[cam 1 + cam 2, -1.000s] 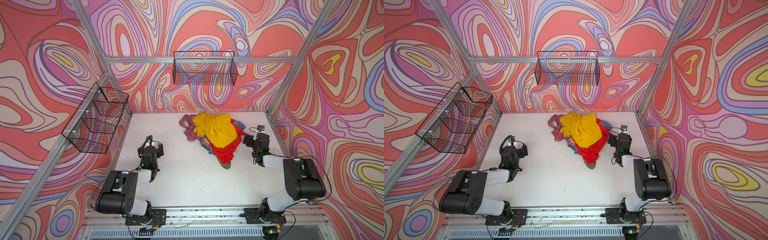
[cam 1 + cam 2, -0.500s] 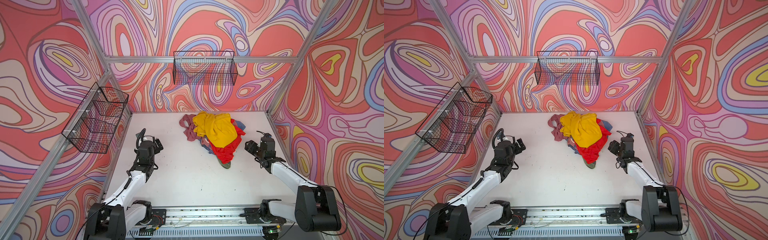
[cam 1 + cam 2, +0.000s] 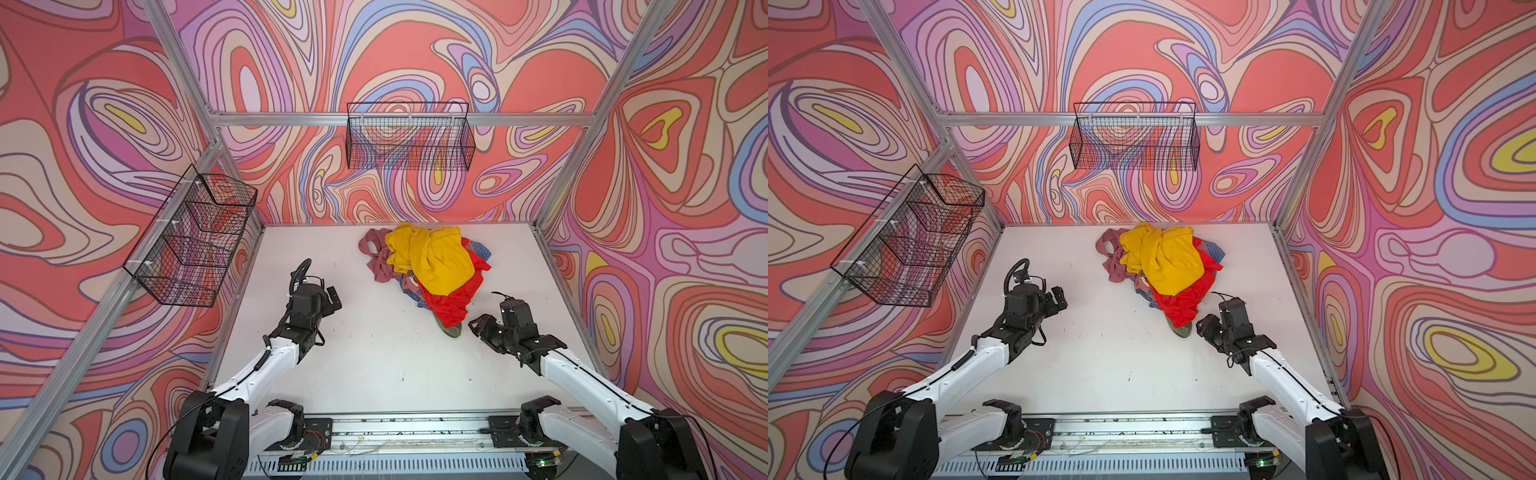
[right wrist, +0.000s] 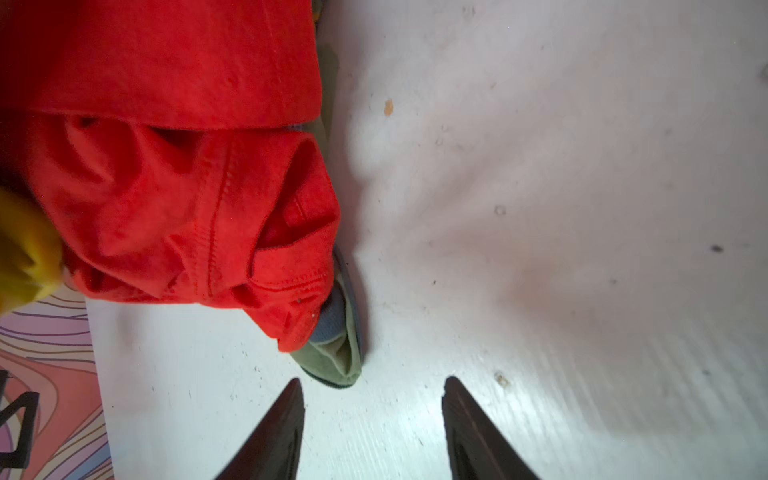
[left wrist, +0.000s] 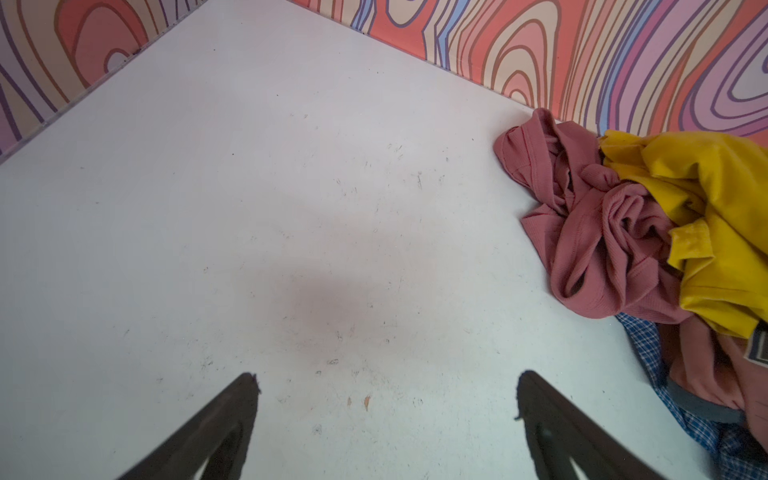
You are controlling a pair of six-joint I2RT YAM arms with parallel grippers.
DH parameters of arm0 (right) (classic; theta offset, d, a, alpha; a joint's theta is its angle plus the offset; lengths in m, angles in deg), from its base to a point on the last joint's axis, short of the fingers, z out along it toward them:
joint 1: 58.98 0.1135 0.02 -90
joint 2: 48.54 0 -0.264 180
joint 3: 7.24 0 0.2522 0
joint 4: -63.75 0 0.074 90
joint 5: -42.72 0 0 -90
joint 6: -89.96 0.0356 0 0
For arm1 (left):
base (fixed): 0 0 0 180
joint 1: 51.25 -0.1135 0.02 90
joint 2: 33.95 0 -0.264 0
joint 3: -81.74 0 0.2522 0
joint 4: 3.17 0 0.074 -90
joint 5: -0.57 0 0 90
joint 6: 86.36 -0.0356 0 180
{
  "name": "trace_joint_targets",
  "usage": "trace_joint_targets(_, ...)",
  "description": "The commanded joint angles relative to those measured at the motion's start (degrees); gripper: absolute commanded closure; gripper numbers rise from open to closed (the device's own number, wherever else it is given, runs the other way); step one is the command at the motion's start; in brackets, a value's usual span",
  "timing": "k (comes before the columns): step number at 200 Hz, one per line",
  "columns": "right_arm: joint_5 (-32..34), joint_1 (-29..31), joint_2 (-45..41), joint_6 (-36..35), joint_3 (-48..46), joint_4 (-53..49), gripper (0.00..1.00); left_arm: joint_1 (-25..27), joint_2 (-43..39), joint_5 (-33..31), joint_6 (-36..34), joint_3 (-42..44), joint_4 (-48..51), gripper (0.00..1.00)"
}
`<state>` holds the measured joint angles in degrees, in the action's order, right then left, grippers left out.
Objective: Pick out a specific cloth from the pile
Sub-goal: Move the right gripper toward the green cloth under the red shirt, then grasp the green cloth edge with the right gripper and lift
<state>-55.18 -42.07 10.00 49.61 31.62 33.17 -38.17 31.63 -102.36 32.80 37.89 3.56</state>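
No writing can be read anywhere; a small dark tag (image 5: 761,348) in the pile (image 5: 615,232), in the left wrist view, is cut off and illegible

Left arm (image 3: 270,365): white link shells, black joint housings, black wrist block. Black corrugated cable loop (image 3: 297,270) at its wrist; thin black cable along white forearm. Right arm (image 3: 582,378): same white shells and black joints; thin black wire (image 3: 500,295) curling off wrist block. Jaws dark, flat, tapering to pointed tips in both wrist views. Black base plates (image 3: 503,428) on silver rail (image 3: 415,426). Red wires (image 3: 316,437) by left base; green light (image 3: 540,476) near right base.
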Motion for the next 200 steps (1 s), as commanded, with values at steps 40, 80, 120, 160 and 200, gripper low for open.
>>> trace_joint_targets(40,8.6,11.5,4.9,4.2,0.8,-3.2,0.47,0.1,-3.2,-1.5,1.6,2.3,1.5,0.00)
trace_joint_targets(80,12.0,12.0,11.2,2.0,4.4,-1.7,0.47,0.2,-5.3,-1.9,1.4,2.7,3.0,0.00)
trace_joint_targets(120,11.6,12.0,16.8,-0.6,6.2,3.8,0.46,0.2,-5.9,-1.9,1.7,3.0,4.1,0.00)
trace_joint_targets(160,11.9,12.0,20.1,-2.6,6.8,6.0,0.46,0.1,-6.4,-2.4,1.8,3.0,5.4,0.00)
trace_joint_targets(200,12.8,12.0,22.1,-3.9,7.8,5.6,0.59,0.2,-6.1,-2.6,2.2,2.3,6.1,0.00)
